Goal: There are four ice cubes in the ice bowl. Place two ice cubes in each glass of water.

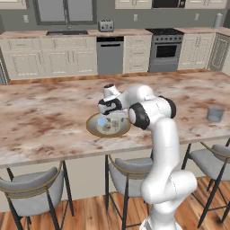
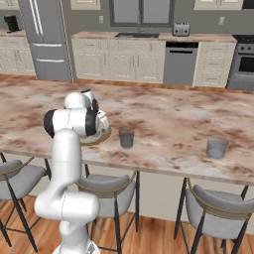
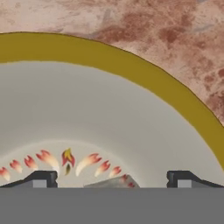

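Note:
The ice bowl (image 1: 95, 128), wide with a golden-tan rim, sits near the counter's front edge. A pale blue ice cube (image 1: 102, 121) lies in it, with greyish cubes beside it that are hard to tell apart. My gripper (image 1: 112, 117) hangs low over the bowl, pointing down into it. In the hand view the bowl's rim (image 3: 131, 65) arcs across, and the gripper (image 3: 111, 180) is open, with a translucent cube (image 3: 109, 183) lying between its spread fingertips (image 3: 41, 179). One glass of water (image 2: 127, 137) stands just right of the bowl (image 2: 105, 135); the other glass (image 2: 217, 147) stands far right, also seen as the glass (image 1: 215, 113).
The marble island counter (image 1: 45, 117) stretches wide around the bowl. Bar stools (image 1: 33, 186) stand under its front edge. Cabinets, a dishwasher and an oven (image 1: 165, 51) line the far wall.

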Controlling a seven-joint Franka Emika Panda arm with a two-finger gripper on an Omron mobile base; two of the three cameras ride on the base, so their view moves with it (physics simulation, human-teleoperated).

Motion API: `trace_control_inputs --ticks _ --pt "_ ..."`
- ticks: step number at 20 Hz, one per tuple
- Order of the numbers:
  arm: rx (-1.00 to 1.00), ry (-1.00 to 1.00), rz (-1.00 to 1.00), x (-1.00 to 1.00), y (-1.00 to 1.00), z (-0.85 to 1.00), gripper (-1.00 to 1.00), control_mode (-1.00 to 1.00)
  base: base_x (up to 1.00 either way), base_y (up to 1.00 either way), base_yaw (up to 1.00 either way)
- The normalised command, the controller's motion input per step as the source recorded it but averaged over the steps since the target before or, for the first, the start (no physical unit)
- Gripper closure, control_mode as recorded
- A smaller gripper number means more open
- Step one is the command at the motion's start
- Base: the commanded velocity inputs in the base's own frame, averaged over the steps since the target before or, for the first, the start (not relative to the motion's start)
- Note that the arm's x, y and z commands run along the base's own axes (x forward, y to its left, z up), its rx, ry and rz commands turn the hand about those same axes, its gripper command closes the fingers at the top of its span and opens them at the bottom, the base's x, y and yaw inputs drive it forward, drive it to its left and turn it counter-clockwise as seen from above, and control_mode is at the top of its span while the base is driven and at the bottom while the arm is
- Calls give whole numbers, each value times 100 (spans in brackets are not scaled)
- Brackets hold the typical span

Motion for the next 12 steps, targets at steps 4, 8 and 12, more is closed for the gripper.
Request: trace_control_inputs --ticks 4,8,12 --pt "0 1 0 1 3 -11 -100 -100 0 0 0" --pt "0 3 0 0 0 -17 -100 -100 0 0 0" --pt "0 4 0 -1 1 -23 -100 -100 0 0 0"
